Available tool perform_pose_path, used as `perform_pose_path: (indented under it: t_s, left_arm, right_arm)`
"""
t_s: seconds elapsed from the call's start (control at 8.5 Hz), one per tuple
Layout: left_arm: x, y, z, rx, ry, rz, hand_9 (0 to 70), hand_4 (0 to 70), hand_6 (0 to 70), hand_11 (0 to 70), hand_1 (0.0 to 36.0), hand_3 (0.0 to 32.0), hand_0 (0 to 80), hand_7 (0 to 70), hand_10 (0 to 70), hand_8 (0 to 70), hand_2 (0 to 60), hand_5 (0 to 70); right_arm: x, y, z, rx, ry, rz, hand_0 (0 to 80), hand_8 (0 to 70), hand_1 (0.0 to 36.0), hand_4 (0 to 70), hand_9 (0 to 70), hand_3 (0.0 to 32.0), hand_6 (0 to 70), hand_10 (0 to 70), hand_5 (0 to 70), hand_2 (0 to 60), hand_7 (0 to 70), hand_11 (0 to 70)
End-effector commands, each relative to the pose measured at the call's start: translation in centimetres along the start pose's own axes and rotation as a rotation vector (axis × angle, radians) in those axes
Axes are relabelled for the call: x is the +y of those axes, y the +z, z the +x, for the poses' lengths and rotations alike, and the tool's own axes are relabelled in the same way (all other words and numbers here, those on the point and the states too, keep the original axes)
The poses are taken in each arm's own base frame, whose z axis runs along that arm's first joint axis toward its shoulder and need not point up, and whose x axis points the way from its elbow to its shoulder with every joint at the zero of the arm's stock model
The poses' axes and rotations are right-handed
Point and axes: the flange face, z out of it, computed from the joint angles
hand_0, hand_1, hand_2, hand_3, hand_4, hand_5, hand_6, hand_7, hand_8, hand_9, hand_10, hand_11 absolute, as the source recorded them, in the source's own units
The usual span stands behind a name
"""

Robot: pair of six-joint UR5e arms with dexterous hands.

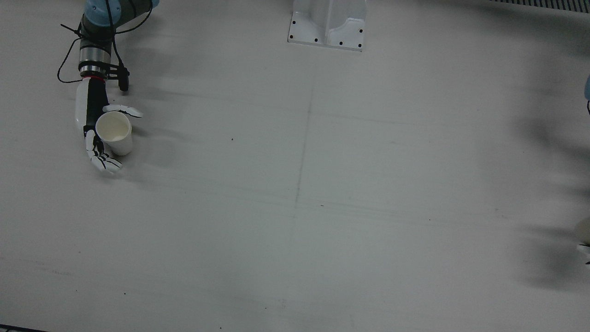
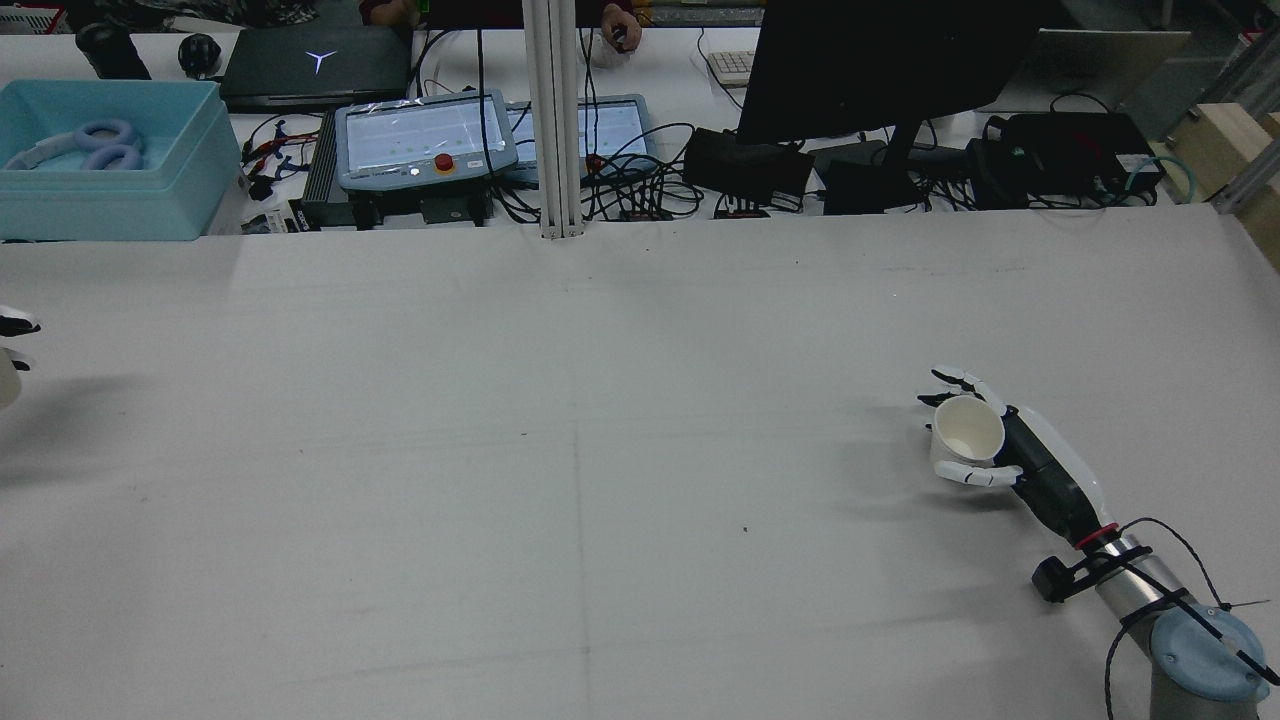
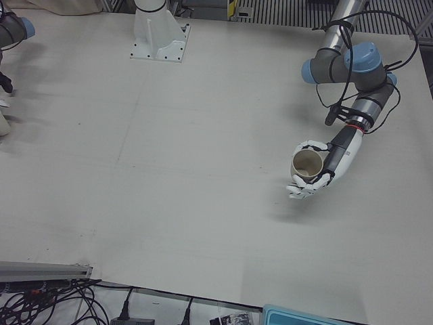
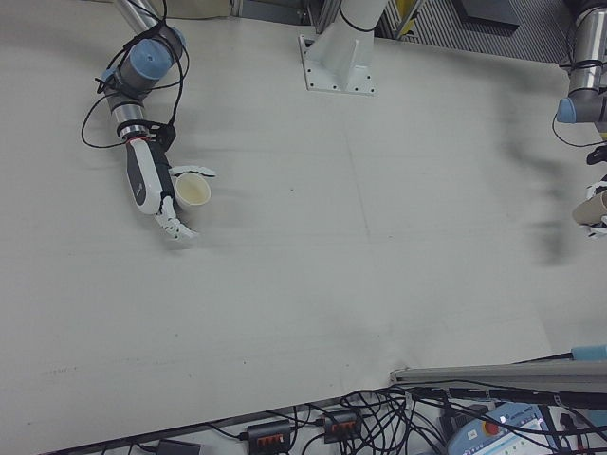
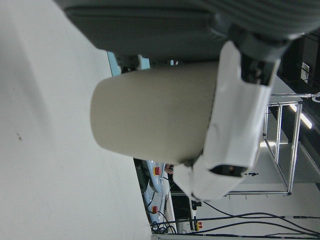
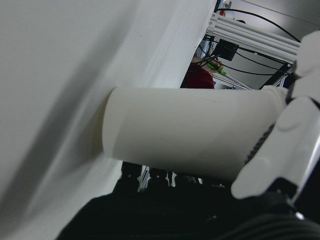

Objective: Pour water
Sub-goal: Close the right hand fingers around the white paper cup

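1. The right hand [image 1: 99, 133] is open around a white paper cup [image 1: 114, 132], which stands upright with its mouth open to the top, near the right side of the grey counter [image 1: 295, 193].
2. The left hand [image 3: 323, 169] is clamped on a second, beige cup [image 3: 308, 164], also upright, near the opposite side of the counter.
3. The two cups are well apart, with the bare middle of the counter between them.
4. I cannot tell if there is water in either cup.

The left hand [image 1: 584, 249] and its paper cup [image 1: 583, 230] are cut off by the front view's edge.
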Motion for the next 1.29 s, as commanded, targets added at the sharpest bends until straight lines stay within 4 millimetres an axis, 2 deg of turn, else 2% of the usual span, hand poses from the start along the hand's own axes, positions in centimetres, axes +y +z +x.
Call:
perform_pose_path:
  t_s: [0.0,0.24,0.35,0.47,0.59,0.71,0.94,1.18]
  left_arm:
    - [0.0,0.0,0.0,0.0,0.0,-0.003,22.3,24.0,28.5,34.3,36.0,0.0,77.3,29.0,21.2,18.8,60.0,70.0]
    - [0.1,0.1,0.0,0.001,0.0,-0.006,22.2,24.1,28.5,34.5,36.0,0.0,76.8,28.9,21.3,18.7,60.0,70.0]
    - [0.1,0.1,0.0,0.001,-0.001,-0.006,22.2,24.0,28.6,34.6,36.0,0.0,76.8,28.8,21.4,18.7,60.0,70.0]
    - [0.1,0.1,0.1,0.002,-0.001,-0.009,22.1,24.1,28.5,34.6,36.0,0.0,76.4,28.7,21.4,18.7,60.0,70.0]
    - [0.2,0.1,0.1,0.003,-0.001,-0.01,22.0,24.0,28.4,34.4,36.0,0.0,76.4,28.6,21.2,18.6,60.0,70.0]
    - [0.2,0.1,0.1,0.003,-0.001,-0.012,22.0,23.9,28.4,34.2,36.0,0.0,76.6,28.7,21.1,18.6,60.0,70.0]
    - [0.7,0.3,0.0,0.0,-0.002,-0.023,22.0,24.1,28.6,34.2,36.0,0.0,77.0,28.8,21.1,18.7,60.0,70.0]
    - [1.3,0.6,-0.6,-0.031,-0.003,-0.035,22.7,24.8,29.7,34.8,36.0,0.0,80.0,29.9,21.5,19.6,60.0,70.0]
  right_arm:
    - [0.2,0.0,-0.3,-0.005,0.006,-0.003,40.9,30.9,8.2,0.0,46.3,0.0,28.7,32.4,42.4,18.6,48.5,47.0]
    - [0.2,0.1,-0.4,-0.006,0.006,-0.002,39.6,42.8,5.8,1.8,60.6,0.0,40.8,43.1,56.9,19.3,63.2,61.0]
    - [-0.2,-0.1,-0.7,-0.01,0.001,0.004,39.9,45.2,5.8,2.7,63.9,0.0,44.0,46.3,60.8,20.3,66.9,65.5]
    - [-0.1,0.0,-0.9,-0.018,0.007,0.005,40.1,46.6,6.0,2.0,65.9,0.0,45.7,49.4,62.5,21.6,69.1,70.0]
    - [0.1,0.0,-1.3,-0.024,0.012,0.003,40.6,46.1,6.7,0.5,65.2,0.0,45.0,51.0,61.5,22.4,68.7,70.0]
    - [1.4,0.5,-2.0,-0.042,0.034,-0.012,41.0,45.8,7.0,0.0,64.9,0.0,44.6,52.0,61.1,22.3,69.0,70.0]
    - [3.2,1.1,-6.2,-0.112,0.059,-0.031,42.4,44.2,7.6,0.2,62.5,0.0,43.7,49.9,61.9,20.9,68.6,70.0]
    - [7.8,2.7,-13.7,-0.253,-0.009,-0.076,44.4,43.2,8.3,1.6,60.8,0.0,43.6,48.2,63.4,20.2,68.7,68.6]
